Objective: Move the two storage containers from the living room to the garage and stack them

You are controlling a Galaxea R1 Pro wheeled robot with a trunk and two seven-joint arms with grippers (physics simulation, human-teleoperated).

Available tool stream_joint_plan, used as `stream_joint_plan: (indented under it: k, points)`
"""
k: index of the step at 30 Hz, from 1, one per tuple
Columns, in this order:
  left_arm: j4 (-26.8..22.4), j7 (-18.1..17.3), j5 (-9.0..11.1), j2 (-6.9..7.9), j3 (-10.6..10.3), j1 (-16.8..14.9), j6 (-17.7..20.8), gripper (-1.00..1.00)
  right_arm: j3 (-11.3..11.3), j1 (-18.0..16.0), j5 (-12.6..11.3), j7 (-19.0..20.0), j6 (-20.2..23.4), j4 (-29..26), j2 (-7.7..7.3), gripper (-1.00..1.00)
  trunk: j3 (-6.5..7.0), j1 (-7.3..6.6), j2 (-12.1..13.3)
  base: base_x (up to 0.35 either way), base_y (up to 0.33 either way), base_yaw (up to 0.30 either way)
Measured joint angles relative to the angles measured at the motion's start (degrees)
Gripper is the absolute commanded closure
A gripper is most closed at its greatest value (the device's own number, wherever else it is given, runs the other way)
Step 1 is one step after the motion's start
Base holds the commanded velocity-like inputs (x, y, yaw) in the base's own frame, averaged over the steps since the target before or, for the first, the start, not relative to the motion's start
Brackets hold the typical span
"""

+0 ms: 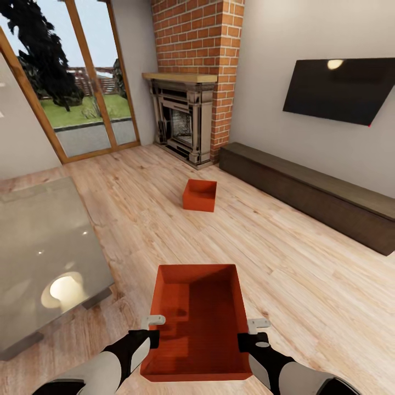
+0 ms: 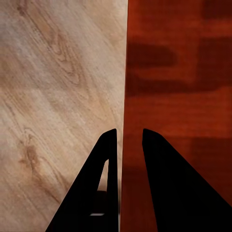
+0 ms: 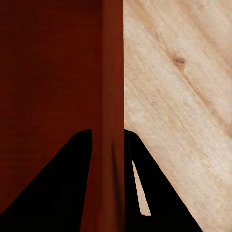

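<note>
Matt orange-red container [image 1: 200, 323], grainy light wood-plank floor [image 1: 307, 285], rough red-brick fireplace [image 1: 192, 55], glossy glass table [image 1: 38, 258].

Both arms reach forward low and near, the left gripper [image 1: 151, 328] pinching the left wall of the near container [image 1: 196, 323] and the right gripper [image 1: 249, 333] clamped over its right wall, one finger each side.

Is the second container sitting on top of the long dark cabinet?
No, the far container sits on the wood-plank floor in front of the fireplace, apart from the cabinet.
</note>
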Motion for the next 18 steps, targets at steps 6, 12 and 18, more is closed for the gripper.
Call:
stream_joint_plan:
  k: [6, 12, 18]
  points:
    - [0.0, 0.0, 0.0, -0.01, 0.0, 0.0, 0.0, 1.00, -0.1, 0.0, 0.0, 0.0, 0.0, 0.0, -0.01, 1.00, 1.08, -1.32, 2.4, 0.000, 0.000, 0.000]
    - [0.0, 0.0, 0.0, -0.01, 0.0, 0.0, 0.0, 1.00, 0.0, 0.0, 0.0, 0.0, 0.0, 0.0, -0.01, 1.00, 2.16, -2.64, 4.8, 0.000, 0.000, 0.000]
    - [0.0, 0.0, 0.0, -0.01, 0.0, 0.0, 0.0, 1.00, 0.0, 0.0, 0.0, 0.0, 0.0, 0.0, -0.01, 1.00, 3.24, -3.96, 7.2, 0.000, 0.000, 0.000]
